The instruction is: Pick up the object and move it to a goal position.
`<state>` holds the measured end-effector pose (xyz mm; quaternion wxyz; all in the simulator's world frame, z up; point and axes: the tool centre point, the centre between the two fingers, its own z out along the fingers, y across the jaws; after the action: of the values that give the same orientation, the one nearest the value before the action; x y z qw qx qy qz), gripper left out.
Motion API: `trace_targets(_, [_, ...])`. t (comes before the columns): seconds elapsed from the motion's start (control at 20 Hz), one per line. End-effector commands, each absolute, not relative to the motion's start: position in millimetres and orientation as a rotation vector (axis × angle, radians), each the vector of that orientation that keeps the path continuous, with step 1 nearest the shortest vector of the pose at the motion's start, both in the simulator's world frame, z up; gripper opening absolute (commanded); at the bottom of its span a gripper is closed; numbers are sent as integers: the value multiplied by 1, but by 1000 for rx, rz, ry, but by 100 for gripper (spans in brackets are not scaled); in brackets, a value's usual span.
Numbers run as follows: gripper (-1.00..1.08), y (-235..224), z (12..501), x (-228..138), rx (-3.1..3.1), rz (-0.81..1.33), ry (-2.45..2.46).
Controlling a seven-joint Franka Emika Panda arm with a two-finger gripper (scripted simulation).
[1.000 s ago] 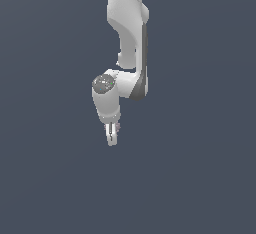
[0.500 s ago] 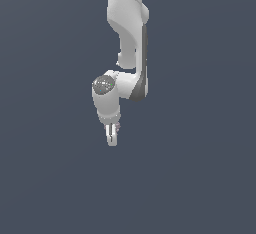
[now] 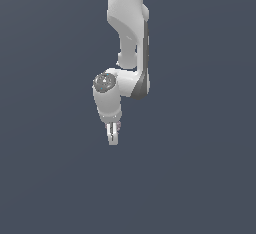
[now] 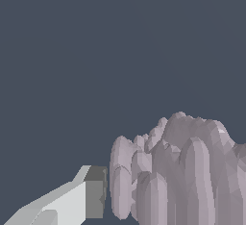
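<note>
Against the flat slate-grey background in the exterior view, the white Panda arm (image 3: 131,33) drops in from the top edge, bends at a bulky joint, and ends in the gripper (image 3: 113,137) pointing straight down. Going left to right there: empty grey backdrop, then the round grey cap on the wrist joint (image 3: 104,82), then the white wrist body with a dark band (image 3: 145,85) along its side toward the exterior view's right, then grey again. The fingers look pulled in close together, with a tiny dark sliver between them — too small at this size to make out any shape.

The wrist view is way more useful. One finger (image 4: 62,202) comes in as a white wedge with a dark grey pad (image 4: 95,193) on the end, and just beside that pad sits the object (image 4: 175,171) — a lumpy, knobbly mauve-grey clump made of lots of rounded vertical bumps, filling the lower corner of the frame. The pad is right up against its edge, either touching or a hair off, I can't tell which. The other finger is out of frame or hidden behind the lump. So the claw is narrow and closed around the object, which sits between the fingertips with plain grey behind it.
</note>
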<state>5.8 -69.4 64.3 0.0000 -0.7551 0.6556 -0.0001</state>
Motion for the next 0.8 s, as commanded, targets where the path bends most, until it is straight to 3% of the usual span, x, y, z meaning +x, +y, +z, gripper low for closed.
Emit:
trace_targets(0.0, [-100,-64,75,7,-2372,-2,2058])
trace_targets(0.75, [-100,-1,210,15,-2371,-3,2063])
